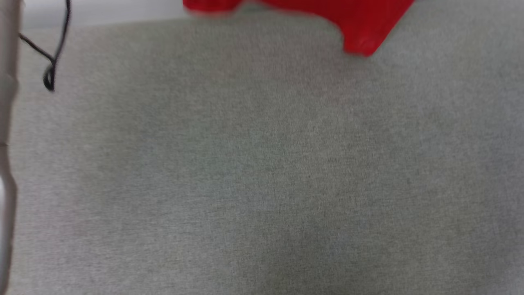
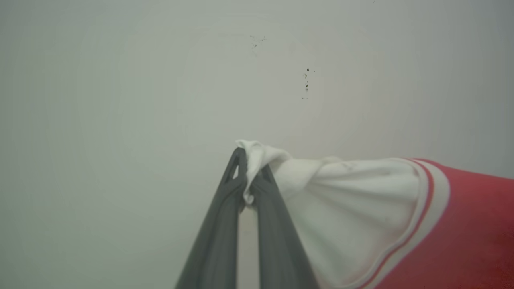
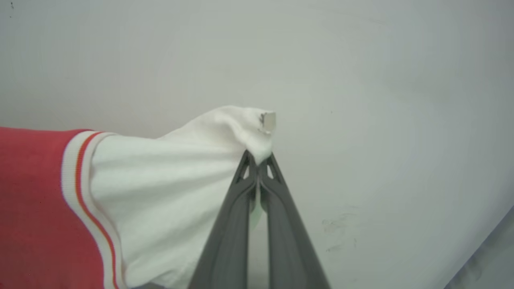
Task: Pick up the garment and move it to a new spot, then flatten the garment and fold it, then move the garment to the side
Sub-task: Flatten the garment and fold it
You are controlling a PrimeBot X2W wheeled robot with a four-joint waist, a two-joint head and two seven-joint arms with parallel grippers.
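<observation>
The garment [image 1: 360, 24] is a bright red T-shirt, and its lower part hangs into the top of the head view above a grey fabric table [image 1: 262, 164]. In the left wrist view my left gripper [image 2: 249, 168] is shut on the bunched end of a white sleeve [image 2: 353, 200], with stripe trim and red body [image 2: 474, 224] to the right. In the right wrist view my right gripper [image 3: 259, 160] is shut on the other white sleeve [image 3: 168, 180], whose trim and red cloth [image 3: 32, 192] stretch left. Both sleeves are pulled taut in front of a pale wall.
A black cable [image 1: 55, 53] dangles at the upper left of the head view beside a pale post [image 1: 7, 143] along the left edge. The grey table surface spreads wide below the hanging shirt. The pale wall [image 2: 160, 80] carries small dark marks.
</observation>
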